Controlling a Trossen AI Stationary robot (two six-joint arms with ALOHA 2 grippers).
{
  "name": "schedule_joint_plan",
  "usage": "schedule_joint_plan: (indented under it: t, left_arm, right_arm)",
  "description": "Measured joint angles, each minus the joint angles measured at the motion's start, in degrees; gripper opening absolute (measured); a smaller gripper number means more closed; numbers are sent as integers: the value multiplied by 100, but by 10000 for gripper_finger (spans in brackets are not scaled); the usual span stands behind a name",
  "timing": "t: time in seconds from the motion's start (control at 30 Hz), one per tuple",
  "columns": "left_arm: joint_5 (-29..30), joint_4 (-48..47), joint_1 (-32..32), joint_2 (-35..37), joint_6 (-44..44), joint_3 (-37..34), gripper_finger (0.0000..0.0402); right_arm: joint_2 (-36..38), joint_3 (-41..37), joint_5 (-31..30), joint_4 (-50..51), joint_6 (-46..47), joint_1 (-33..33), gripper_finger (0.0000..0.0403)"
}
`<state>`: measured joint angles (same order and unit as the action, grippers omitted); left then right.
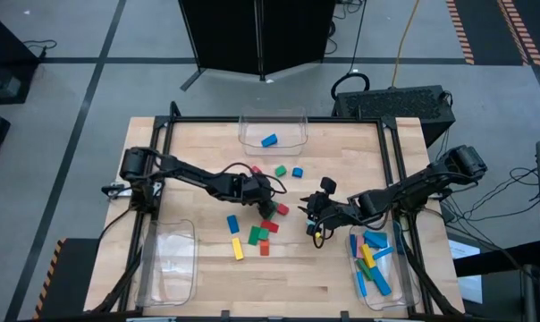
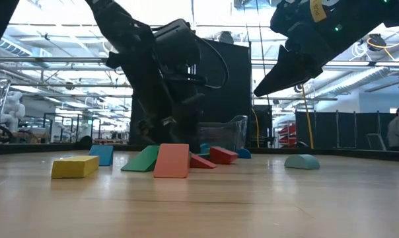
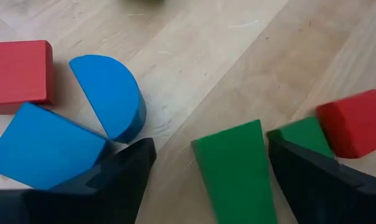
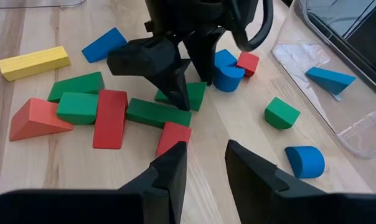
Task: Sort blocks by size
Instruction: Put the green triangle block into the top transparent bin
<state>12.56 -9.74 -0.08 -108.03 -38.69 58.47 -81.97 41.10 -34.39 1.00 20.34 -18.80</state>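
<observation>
- My left end effector [image 1: 272,191] sits low over the middle of the tabletop [image 1: 341,277], fingers spread wide and gripping nothing; in its wrist view a green wedge [image 3: 238,171] lies on the wood between the two fingers.
- To take that wedge well, I judge I should centre it in the gap and go down until the pads are beside its flanks before closing (the sloped top would slip out of a shallow pinch).
- A smaller green block [image 3: 303,134] and a red block [image 3: 355,122] lie just past one finger, and a blue half-round [image 3: 110,93] and blue wedge [image 3: 45,146] just past the other, so I would keep the descent straight to avoid nudging them.
- My right end effector [image 1: 316,217] hovers above the tabletop, right of the pile, with its fingers part-way apart and nothing between them; it only waits.
- The blocks still to sort are clustered mid-tabletop; one blue piece [image 1: 269,140] sits in the clear bin [image 1: 272,116] at the far edge, long bars fill the bin [image 1: 411,284] at the near right corner, and the bin [image 1: 167,268] at the near left corner looks unfilled.
- The tabletop is pale wood in a black frame; beyond it, a large hall with grey floor, dark screens, and a person seated far off.
</observation>
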Motion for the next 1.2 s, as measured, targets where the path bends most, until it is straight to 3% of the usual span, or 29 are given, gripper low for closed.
schedule_joint_plan:
  t: [0.23, 0.73, 1.2]
  left_arm:
    - [17, -31, 4, -10, 182, 1, 301]
    - [-258, -557, 34, 32, 628, 163, 126]
    - [-295, -1780, 385, 400, 1812, 1109, 128]
  right_arm:
    - [0, 0, 0, 4, 0, -1, 105]
    - [0, 0, 0, 6, 0, 1, 105]
    - [0, 0, -3, 22, 0, 1, 105]
